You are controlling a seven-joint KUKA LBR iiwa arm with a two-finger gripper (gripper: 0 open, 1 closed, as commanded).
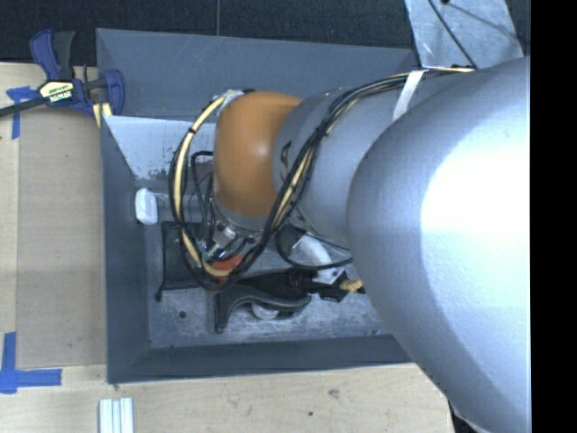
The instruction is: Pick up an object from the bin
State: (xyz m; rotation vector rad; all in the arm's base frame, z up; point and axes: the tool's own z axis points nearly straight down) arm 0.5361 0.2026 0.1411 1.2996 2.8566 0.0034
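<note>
Since the claw (pixel 219 249) is buried under the orange wrist cover (pixel 245 156) and cables (pixel 187 165), its opening cannot be told, no hold is seen, and the likeliest pick is judged the black curved piece (pixel 261 293) on the bin (pixel 122 269) floor just below that cover, with a white cylinder (pixel 145 207) left of it.

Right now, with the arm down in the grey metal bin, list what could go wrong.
1. The arm's orange wrist cover and looped cables hide the spot below, so a grasp there cannot be checked.
2. The black curved piece and flat black slab lie crowded under the wrist; one may be dragged or pinned.
3. The small white cylinder by the left wall could be knocked.
</note>
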